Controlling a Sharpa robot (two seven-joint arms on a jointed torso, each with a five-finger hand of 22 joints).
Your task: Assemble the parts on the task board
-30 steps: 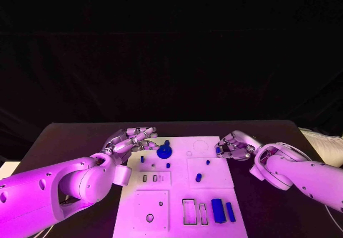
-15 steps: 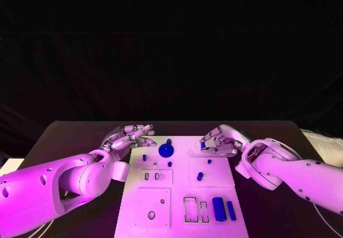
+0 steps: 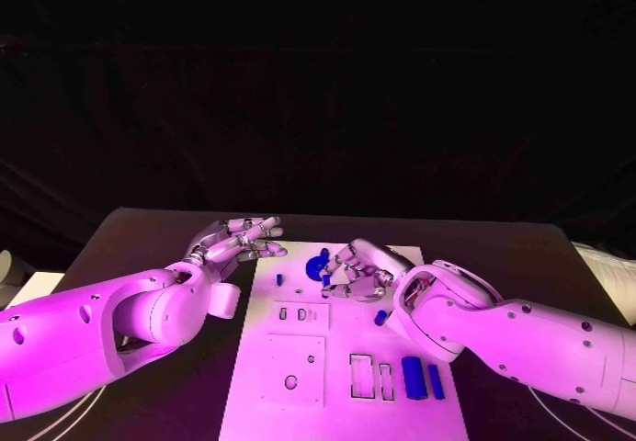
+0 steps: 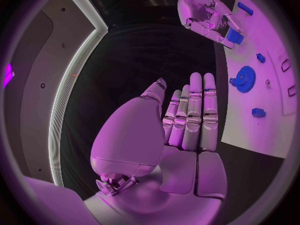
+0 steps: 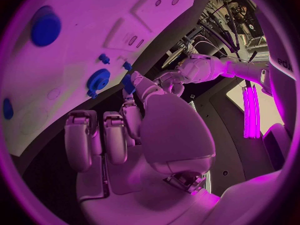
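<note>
- The right hand (image 3: 356,271) pinches a small blue block (image 5: 129,83) at the tips of its fingers (image 5: 139,85); the rest of the fingers are curled in beside it.
- That hand hangs over the far end of the board (image 3: 299,404), just beside the blue gear (image 3: 318,266) that sits there.
- The left hand (image 3: 236,241) holds nothing, its fingers (image 4: 195,105) straight and close together; it hovers over the surface by the board's far left corner, apart from the parts.
- Nearer on the board lie a small blue peg (image 3: 380,317) about the middle and two blue bars (image 3: 420,378) by the near right corner, beside open slots (image 3: 357,375).
- Step in hand, as I judge it: carrying the block to its seat near the gear.
- The next move calls for lining the block up square over its recess and lowering it straight; which recess it belongs in I cannot tell.
- The left hand could steady the board's edge if the fit is tight.
</note>
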